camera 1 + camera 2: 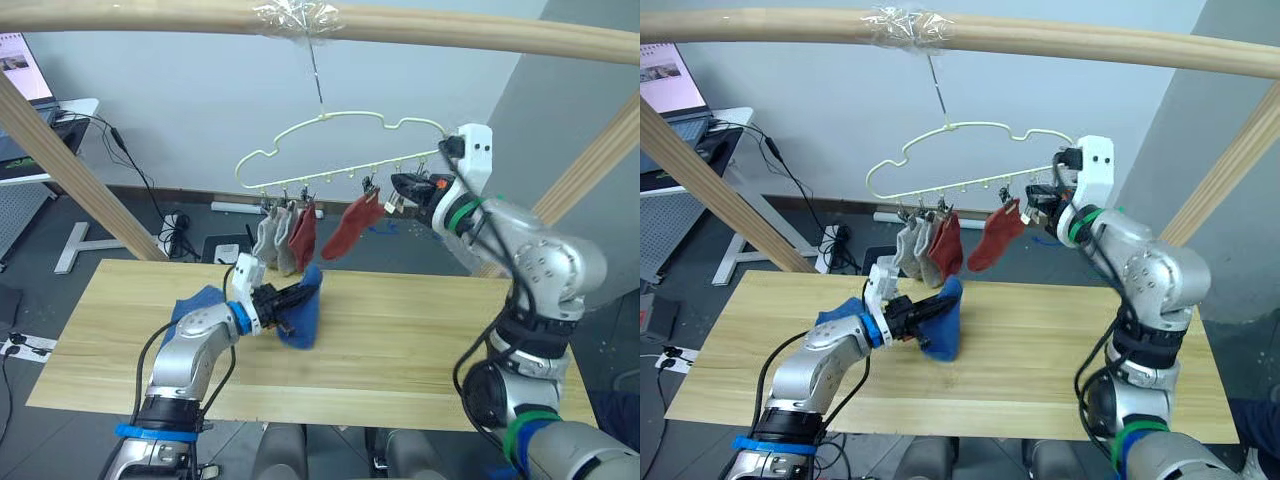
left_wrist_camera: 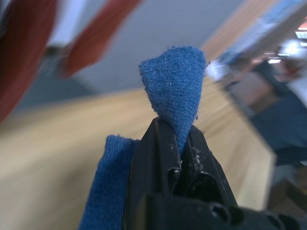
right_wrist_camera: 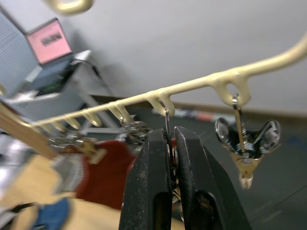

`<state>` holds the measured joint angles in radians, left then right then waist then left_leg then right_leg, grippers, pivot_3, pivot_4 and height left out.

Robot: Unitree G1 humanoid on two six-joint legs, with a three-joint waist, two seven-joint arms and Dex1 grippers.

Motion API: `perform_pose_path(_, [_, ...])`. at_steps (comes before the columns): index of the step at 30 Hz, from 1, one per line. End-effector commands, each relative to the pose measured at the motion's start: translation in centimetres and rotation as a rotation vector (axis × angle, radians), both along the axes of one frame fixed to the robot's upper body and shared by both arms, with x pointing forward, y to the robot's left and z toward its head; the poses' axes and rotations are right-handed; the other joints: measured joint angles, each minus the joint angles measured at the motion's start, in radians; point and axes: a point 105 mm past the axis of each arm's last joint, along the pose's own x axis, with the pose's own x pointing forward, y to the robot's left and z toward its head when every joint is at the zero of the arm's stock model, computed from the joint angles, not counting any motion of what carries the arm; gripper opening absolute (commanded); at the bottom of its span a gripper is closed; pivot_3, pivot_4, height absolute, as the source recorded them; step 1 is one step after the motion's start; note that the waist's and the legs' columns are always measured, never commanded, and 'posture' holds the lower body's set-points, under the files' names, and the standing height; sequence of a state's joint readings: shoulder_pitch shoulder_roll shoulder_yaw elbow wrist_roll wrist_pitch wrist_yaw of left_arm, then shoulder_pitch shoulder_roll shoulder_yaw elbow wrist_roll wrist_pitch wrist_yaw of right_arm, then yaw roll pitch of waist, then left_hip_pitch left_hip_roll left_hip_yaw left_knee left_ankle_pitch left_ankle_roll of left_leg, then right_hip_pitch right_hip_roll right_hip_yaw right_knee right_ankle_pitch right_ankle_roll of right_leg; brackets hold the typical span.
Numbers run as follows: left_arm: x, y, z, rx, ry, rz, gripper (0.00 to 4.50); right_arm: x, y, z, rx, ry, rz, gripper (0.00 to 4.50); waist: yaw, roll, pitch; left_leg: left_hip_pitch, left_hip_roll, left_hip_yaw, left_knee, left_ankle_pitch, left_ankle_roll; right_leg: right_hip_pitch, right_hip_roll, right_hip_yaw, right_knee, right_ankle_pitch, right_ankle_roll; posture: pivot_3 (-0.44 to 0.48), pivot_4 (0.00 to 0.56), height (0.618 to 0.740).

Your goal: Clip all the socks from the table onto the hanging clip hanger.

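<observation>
Four socks already hang from the clip hanger (image 1: 330, 150) in the left eye view: two light grey socks (image 1: 272, 238) and a rust-red sock (image 1: 304, 234) bunched at its left end, and a second rust-red sock (image 1: 350, 226) further right. The left gripper (image 1: 285, 302) holds a blue sock (image 1: 304, 310) just above the table (image 1: 420, 330), and another blue sock (image 1: 195, 303) lies flat on the wood behind that arm. The right gripper (image 1: 405, 188) is raised to the clip row at the hanger's right part.

From the right eye view the same layout reads: the hanger hangs by its hook from the wooden rail (image 1: 1060, 38), and the right gripper sits just beside the last red sock.

Left wrist view: the fingers (image 2: 153, 158) are pressed together on a fold of blue sock that sticks up between them.

Right wrist view: the right gripper's fingers (image 3: 153, 182) are nearly closed around a clip (image 3: 169, 153) under the hanger bar, seemingly squeezing it; an empty clip (image 3: 244, 143) hangs just beside.

I judge the fifth sock is in hand. Next, the left arm must lift the blue edge up to the clip the right gripper grips, which has to gape wide enough to take the fabric, with the hanger kept from swinging.
</observation>
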<state>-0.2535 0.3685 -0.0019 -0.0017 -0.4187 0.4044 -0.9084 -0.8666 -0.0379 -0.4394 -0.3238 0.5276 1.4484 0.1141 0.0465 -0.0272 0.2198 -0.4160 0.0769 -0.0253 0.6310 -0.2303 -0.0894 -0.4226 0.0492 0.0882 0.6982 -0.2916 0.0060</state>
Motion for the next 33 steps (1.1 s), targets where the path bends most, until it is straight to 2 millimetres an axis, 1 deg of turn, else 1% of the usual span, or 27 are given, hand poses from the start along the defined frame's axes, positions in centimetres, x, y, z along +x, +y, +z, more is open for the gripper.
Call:
perform_pose_path(1, [-0.8, -2.9, 3.1, -0.092, -0.079, -0.102, 0.06, -0.3, -0.3, 0.1, 0.101, 0.102, 0.008, 0.0, -0.001, 0.0, 0.0, 0.0, 0.0, 0.0, 0.0, 0.0, 0.0, 0.0, 0.0, 0.0, 0.0, 0.0, 0.0, 0.137, 0.206, 0.74])
perform_pose_path(4, [-0.9, -4.7, 4.1, -0.113, -0.098, -0.153, 0.06, -0.1, 0.2, 0.7, 0.164, 0.116, 0.007, 0.0, -0.001, 0.0, 0.0, -0.001, -0.001, 0.0, 0.0, 0.0, 0.0, 0.0, 0.0, 0.0, 0.0, 0.0, 0.0, 0.131, 0.207, 0.74])
perform_pose_path(6, [-0.7, -5.6, 4.6, -0.126, -0.098, -0.167, 0.06, 0.0, 0.6, 1.0, 0.196, 0.122, 0.008, 0.0, -0.002, 0.0, 0.0, 0.0, -0.001, 0.0, 0.0, 0.0, 0.0, 0.0, 0.0, 0.0, -0.001, 0.0, 0.0, 0.131, 0.207, 0.74])
perform_pose_path(9, [-0.2, -6.6, 5.3, -0.159, -0.093, -0.167, 0.06, -0.1, 1.2, 1.2, 0.218, 0.13, 0.016, 0.0, -0.008, 0.0, 0.0, -0.001, -0.001, 0.0, 0.0, 0.0, 0.0, 0.0, 0.0, 0.0, -0.001, 0.0, 0.0, 0.131, 0.207, 0.74])
perform_pose_path(11, [0.1, -6.9, 5.5, -0.17, -0.088, -0.162, 0.06, -0.2, 1.4, 1.1, 0.215, 0.132, 0.024, 0.0, -0.009, 0.0, 0.0, -0.001, -0.001, 0.0, 0.0, 0.0, 0.0, 0.0, 0.0, 0.0, -0.001, 0.0, 0.0, 0.127, 0.214, 0.74])
perform_pose_path(15, [0.7, -7.2, 6.3, -0.186, -0.092, -0.153, 0.06, -0.5, 1.6, 0.9, 0.199, 0.132, 0.036, 0.0, -0.021, 0.0, 0.0, -0.001, -0.001, 0.0, 0.0, 0.0, 0.0, 0.0, 0.0, 0.0, -0.001, 0.0, 0.0, 0.127, 0.213, 0.74])
perform_pose_path(19, [1.4, -7.6, 7.2, -0.198, -0.095, -0.15, 0.06, -0.8, 1.7, 0.7, 0.178, 0.131, 0.053, 0.0, -0.023, 0.0, 0.0, -0.001, -0.001, 0.0, 0.0, 0.0, 0.0, 0.0, 0.0, 0.0, -0.001, 0.0, 0.0, 0.127, 0.216, 0.74])
perform_pose_path(28, [2.9, -7.4, 7.8, -0.193, -0.108, -0.115, 0.06, -1.2, 1.9, 0.8, 0.146, 0.125, 0.093, 0.0, -0.023, 0.0, 0.0, -0.001, -0.001, 0.0, -0.001, 0.0, 0.0, 0.0, 0.0, 0.0, -0.002, 0.0, 0.0, 0.125, 0.216, 0.74])
perform_pose_path(33, [3.2, -7.1, 7.7, -0.172, -0.117, -0.103, 0.06, -1.4, 1.8, 0.8, 0.135, 0.126, 0.103, 0.0, -0.024, 0.0, 0.001, -0.001, -0.001, 0.0, -0.001, 0.0, 0.0, 0.0, 0.0, 0.0, -0.002, 0.0, 0.0, 0.123, 0.22, 0.74])
